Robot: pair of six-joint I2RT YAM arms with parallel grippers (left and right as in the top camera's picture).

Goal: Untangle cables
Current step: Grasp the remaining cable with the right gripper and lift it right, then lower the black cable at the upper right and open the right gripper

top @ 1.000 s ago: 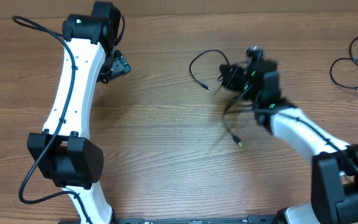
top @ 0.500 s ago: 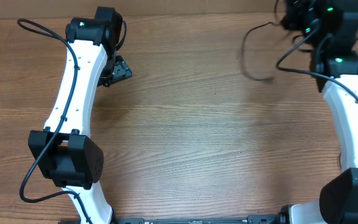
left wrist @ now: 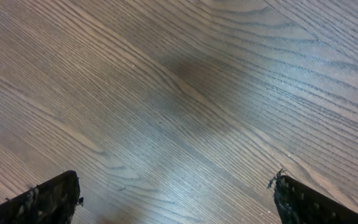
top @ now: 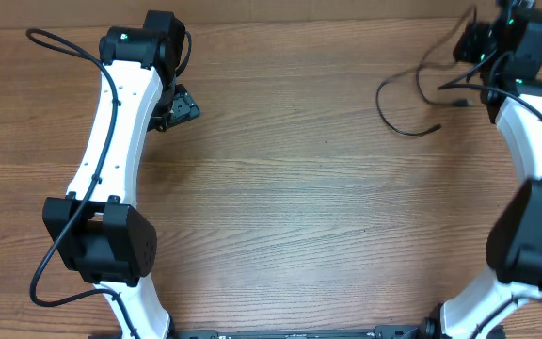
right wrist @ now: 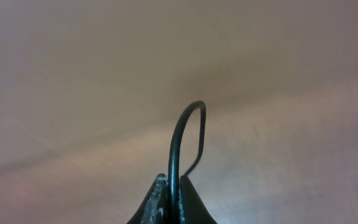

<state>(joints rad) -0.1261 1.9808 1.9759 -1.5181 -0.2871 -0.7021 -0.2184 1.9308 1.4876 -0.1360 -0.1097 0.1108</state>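
Wood-grain counter [top: 280,217], far right corner: right hand [right wrist: 170,198] pinched shut on cables [right wrist: 173,149], strands trailing leftward from it; left hand [top: 179,104] gapes wide and empty, well apart at left, so right arm is nearer.

Robotics laboratory workstation, seen from above and from the wrists. A broad bench [top: 280,207] of pale brown wood-grain laminate forms the whole working surface. Two jointed robot arms with white shells and black housings stand at its near edge: the left arm [top: 111,141] bends toward the far left, the right arm [top: 534,137] reaches to the far right corner, where thin black cables [top: 410,133] trail over the wood.
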